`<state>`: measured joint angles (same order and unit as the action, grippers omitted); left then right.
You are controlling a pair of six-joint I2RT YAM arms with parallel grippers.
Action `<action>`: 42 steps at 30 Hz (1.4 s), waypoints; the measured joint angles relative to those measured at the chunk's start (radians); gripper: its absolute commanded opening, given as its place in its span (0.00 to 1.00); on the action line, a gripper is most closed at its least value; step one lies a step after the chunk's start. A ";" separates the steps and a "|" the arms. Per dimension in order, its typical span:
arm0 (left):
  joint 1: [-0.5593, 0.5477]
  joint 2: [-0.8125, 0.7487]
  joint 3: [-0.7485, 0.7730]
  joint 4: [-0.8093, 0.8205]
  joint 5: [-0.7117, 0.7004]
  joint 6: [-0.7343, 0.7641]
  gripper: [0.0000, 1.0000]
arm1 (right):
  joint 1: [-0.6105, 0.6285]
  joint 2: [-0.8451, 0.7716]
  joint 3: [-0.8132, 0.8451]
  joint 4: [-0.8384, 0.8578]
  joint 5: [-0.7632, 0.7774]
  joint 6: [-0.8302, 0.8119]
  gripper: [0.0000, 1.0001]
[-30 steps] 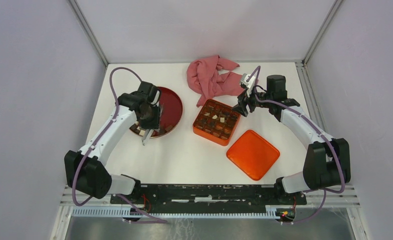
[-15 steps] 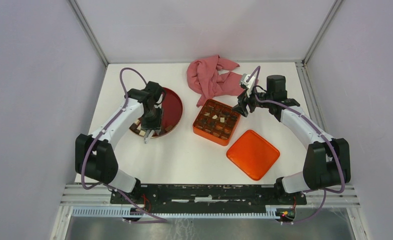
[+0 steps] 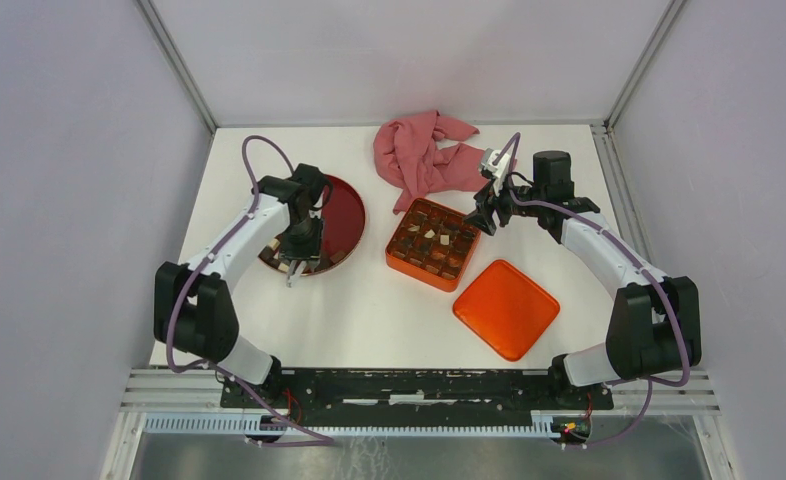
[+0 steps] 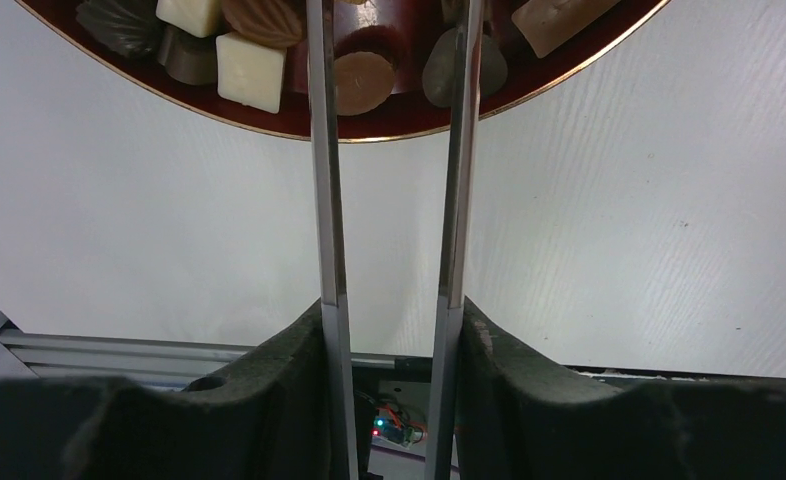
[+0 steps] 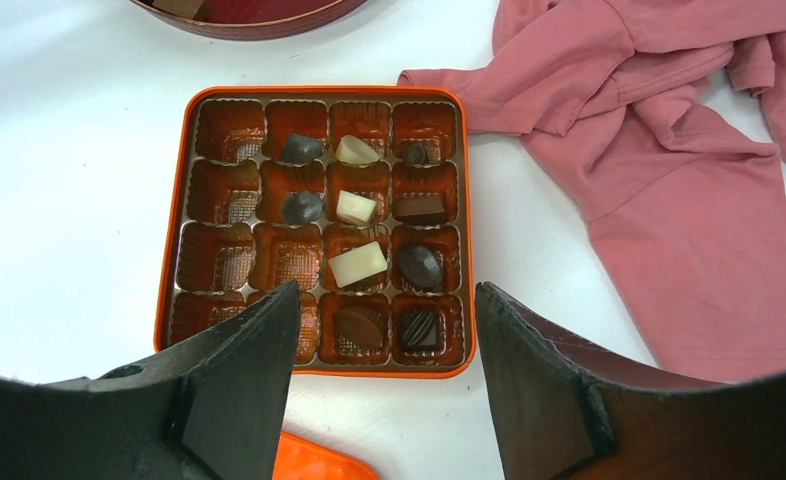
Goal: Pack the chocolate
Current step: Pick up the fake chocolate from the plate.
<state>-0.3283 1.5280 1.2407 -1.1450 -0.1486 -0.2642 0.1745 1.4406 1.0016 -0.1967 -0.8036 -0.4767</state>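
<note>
The left pincer (image 4: 394,30), released, is settling around a round chocolate (image 4: 362,80) on the plate (image 4: 409,122) for picking; the right pincer (image 5: 379,330) is idling released.

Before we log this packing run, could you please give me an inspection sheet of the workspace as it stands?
Surface: white table, no loose pieces seen on it.
Job's things: chocolate pieces on the dark-red plate; orange tin holds ten more, other visible compartments empty.
Clutter: orange lid beside the tin; crumpled pink cloth behind it.
Grippers: left gripper open, fingers straddling a round brown piece on the plate; right gripper open, empty, hovering near the tin.
Cables: purple cables along both arms; no snag seen.
Surroundings: plain walls, metal frame; circuit boards with wires at the table's front edge.
</note>
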 measured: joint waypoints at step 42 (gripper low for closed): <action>0.021 0.052 -0.043 0.004 0.056 0.000 0.40 | 0.000 0.000 0.000 -0.001 -0.007 -0.001 0.70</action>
<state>-0.3069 1.5803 1.1973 -1.1412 -0.0921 -0.2646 0.1745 1.4406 1.0016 -0.1974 -0.8108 -0.4774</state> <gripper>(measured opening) 0.421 0.703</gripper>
